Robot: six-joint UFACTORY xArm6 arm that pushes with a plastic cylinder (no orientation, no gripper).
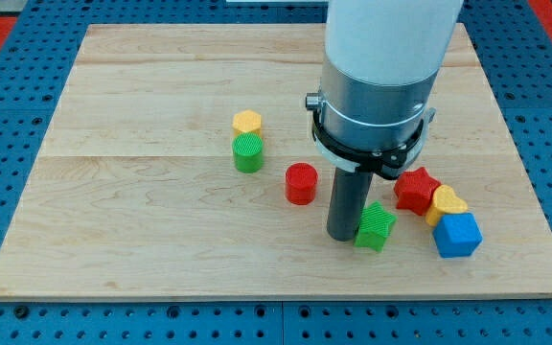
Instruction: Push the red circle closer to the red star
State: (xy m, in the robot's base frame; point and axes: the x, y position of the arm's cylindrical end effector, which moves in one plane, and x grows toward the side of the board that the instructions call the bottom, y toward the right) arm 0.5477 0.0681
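- The arm (386, 57) runs out of your view at the top edge; you see only its white and grey lower body.
- The clamp ring hides the top of the rod (345, 201).
- My tip (341, 237) touches the green star (375, 227); you can't tell if the star covers part of it.
- The red star (416, 189) is partly covered by the clamp and the yellow block (446, 203), whose shape you can't make out.

Red circle (301, 182): short upright cylinder, flat top up, resting near the board's middle. Red star (416, 188): lying flat toward the view's right, well apart from the circle, at about the same height in the view.
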